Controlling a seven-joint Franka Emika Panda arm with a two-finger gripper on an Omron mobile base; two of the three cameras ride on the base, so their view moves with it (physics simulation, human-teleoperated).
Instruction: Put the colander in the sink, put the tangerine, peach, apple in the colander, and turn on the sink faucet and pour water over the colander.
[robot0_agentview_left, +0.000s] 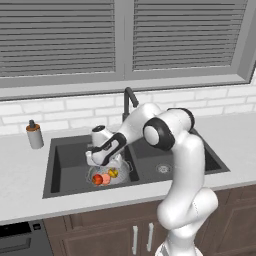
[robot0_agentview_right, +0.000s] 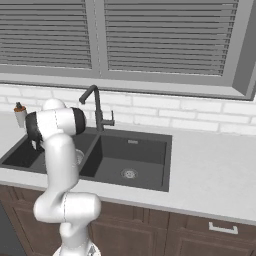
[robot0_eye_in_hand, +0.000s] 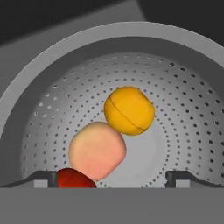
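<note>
The colander (robot0_agentview_left: 120, 169) sits in the left basin of the dark sink (robot0_agentview_left: 67, 165). Its perforated wall (robot0_eye_in_hand: 183, 109) curves around three fruits. The tangerine (robot0_eye_in_hand: 129, 110) lies near the middle, the peach (robot0_eye_in_hand: 97, 150) rests against it, and the deep red apple (robot0_eye_in_hand: 73, 179) lies beside the peach. From the left base view, the apple (robot0_agentview_left: 97, 179), peach (robot0_agentview_left: 106, 178) and tangerine (robot0_agentview_left: 113, 173) sit together in the bowl. My gripper (robot0_eye_in_hand: 113, 177) hangs just above them, open, fingertips (robot0_eye_in_hand: 46, 177) wide apart, the apple close to the left one. The gripper (robot0_agentview_left: 102, 164) points down over the colander.
The black sink faucet (robot0_agentview_left: 129, 101) stands behind the divider between the basins, its spout (robot0_agentview_right: 90, 92) angled forward over the divider. A grey soap dispenser (robot0_agentview_left: 34, 134) stands on the counter left of the sink. The right basin (robot0_agentview_right: 131, 159) holds just its drain.
</note>
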